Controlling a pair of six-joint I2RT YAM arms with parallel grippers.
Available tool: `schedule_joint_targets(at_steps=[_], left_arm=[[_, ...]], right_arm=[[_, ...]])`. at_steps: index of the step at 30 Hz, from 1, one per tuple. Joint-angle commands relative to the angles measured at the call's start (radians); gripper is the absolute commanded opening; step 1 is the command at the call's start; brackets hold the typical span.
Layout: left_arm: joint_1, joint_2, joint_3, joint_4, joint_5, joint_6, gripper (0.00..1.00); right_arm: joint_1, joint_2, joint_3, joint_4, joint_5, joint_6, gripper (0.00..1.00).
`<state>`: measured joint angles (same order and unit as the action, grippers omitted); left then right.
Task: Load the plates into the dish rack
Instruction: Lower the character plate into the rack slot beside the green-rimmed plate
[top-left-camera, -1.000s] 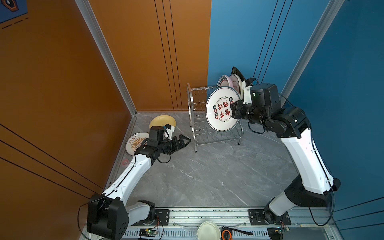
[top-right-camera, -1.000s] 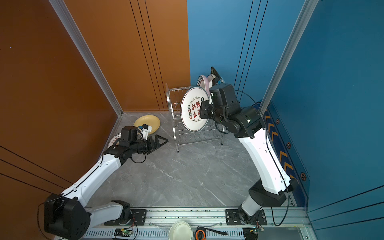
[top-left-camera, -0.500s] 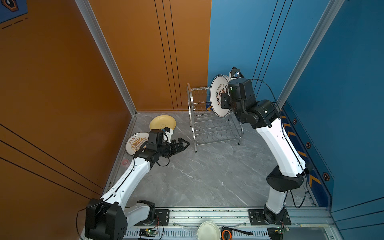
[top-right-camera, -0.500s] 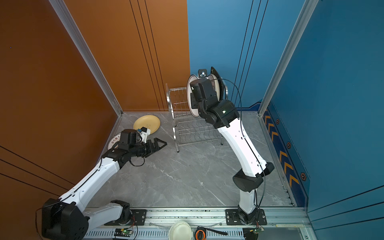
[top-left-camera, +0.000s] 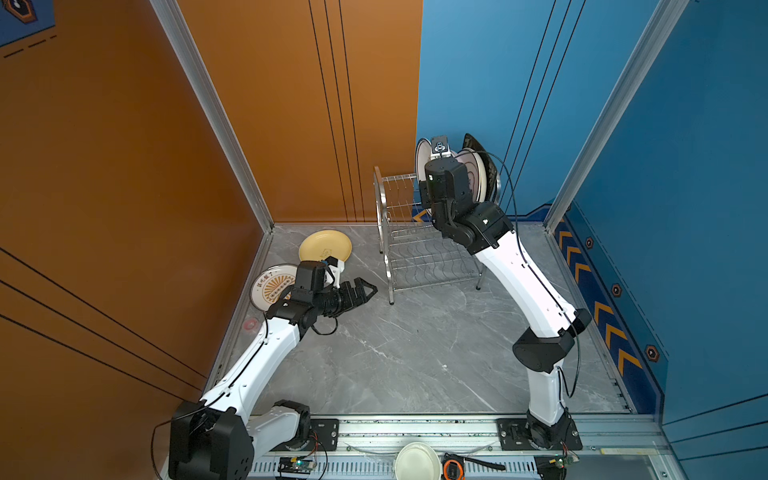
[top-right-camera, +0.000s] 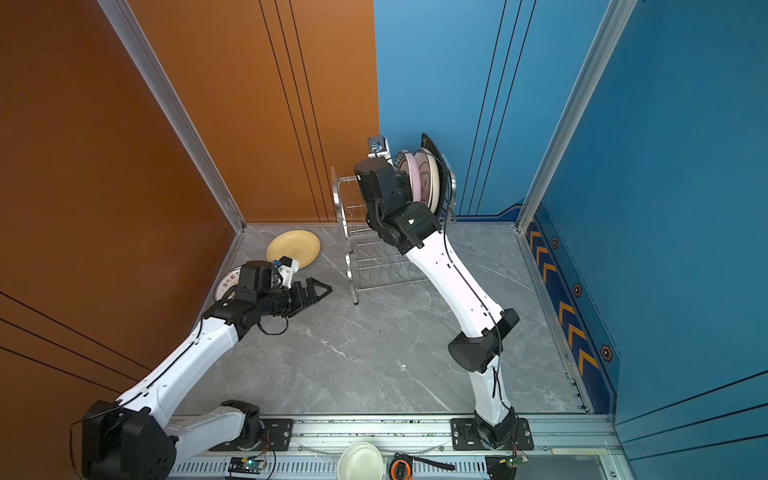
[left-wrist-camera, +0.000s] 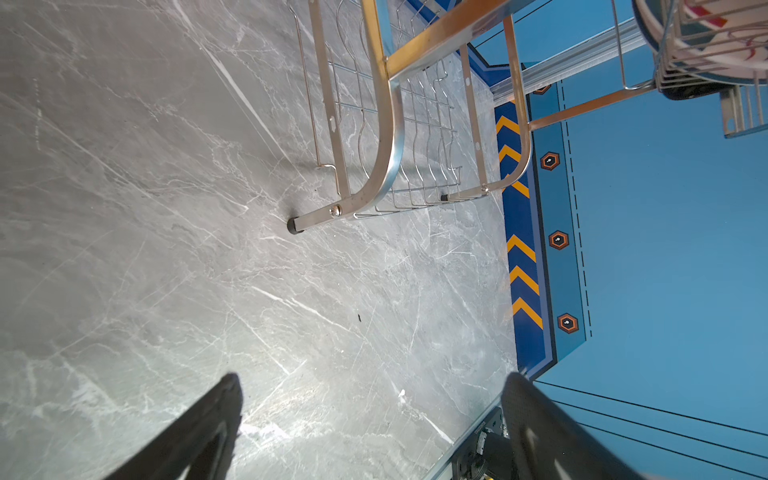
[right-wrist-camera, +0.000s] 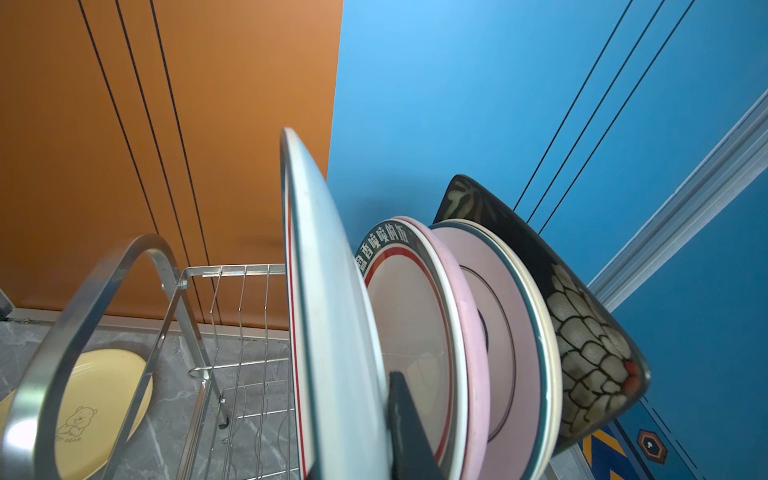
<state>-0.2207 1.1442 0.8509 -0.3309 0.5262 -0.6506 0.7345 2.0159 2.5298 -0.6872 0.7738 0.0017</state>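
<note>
**Steel rack's top tier gets another plate**

White links of the right arm (top-left-camera: 519, 266) rise steeply from the base rail, and the elbow folds so the wrist reaches in over the upper tier of the dish rack (left-wrist-camera: 390, 124). The right jaws are closed on a white plate with a red and a dark ring (right-wrist-camera: 332, 311), and one dark finger (right-wrist-camera: 409, 432) lies against its face. The plate stands on edge at the top tier, just beside the plates already there: a white one with a ring of characters (right-wrist-camera: 399, 299), a pink one (right-wrist-camera: 473, 332), a cream-rimmed one (right-wrist-camera: 544, 332) and a black square floral one (right-wrist-camera: 590, 340). Whether its lower edge sits between the divider wires cannot be told.

The left arm (top-left-camera: 266, 353) stretches low over the grey tabletop (top-left-camera: 415, 353), its wrist slanting down and aimed at the rack's near leg. The left jaws stand wide apart and hold nothing. The yellow plate (top-left-camera: 324, 245) lies flat just behind that wrist, and the orange-sunburst plate (top-left-camera: 270, 284) is partly hidden under it.

A second ago the right arm held this plate face-on in front of the rack with its elbow far out to the right. Now the plate is edge-on, higher and nearer the back wall. The left arm has hardly shifted.
</note>
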Motion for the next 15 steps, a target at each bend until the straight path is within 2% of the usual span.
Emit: schedule_joint_targets(at_steps=[1, 15], left_arm=[[0.010, -0.020, -0.016, -0.010, -0.018, 0.012, 0.98], [0.026, -0.032, -0.031, -0.010, -0.018, 0.006, 0.98]], right_arm=[[-0.021, 0.021, 0.034, 0.105, 0.056, -0.027, 0.00], [-0.068, 0.099, 0.031, 0.111, 0.049, -0.003, 0.00]])
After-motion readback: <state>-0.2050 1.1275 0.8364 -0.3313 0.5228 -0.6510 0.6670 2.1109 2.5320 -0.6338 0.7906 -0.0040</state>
